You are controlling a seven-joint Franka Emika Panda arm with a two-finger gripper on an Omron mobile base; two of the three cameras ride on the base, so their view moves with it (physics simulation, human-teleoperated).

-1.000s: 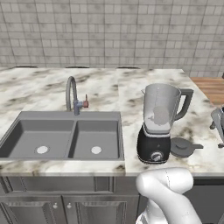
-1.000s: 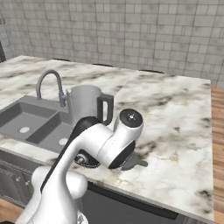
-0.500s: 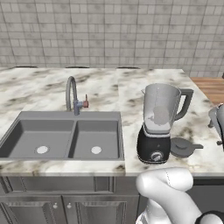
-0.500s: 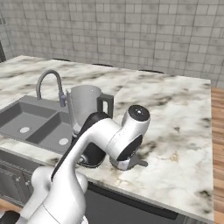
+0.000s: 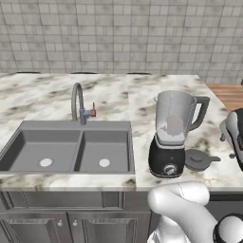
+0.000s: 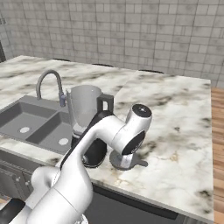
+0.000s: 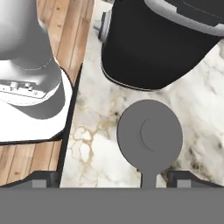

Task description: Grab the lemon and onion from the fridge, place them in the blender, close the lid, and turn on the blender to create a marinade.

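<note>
Both tips of the wide-open, empty gripper (image 7: 109,178) flank the lid (image 7: 149,138) lying beside the blender (image 7: 157,43).

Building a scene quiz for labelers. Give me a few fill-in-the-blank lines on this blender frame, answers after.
1. The lid lies flat on the ____, beside the blender.
2. The blender jar has no ____ on its rim.
3. The faucet stands behind the ____.
4. The gripper hovers over the lid with its jaws ____.

Answers: counter; lid; sink; open
</note>
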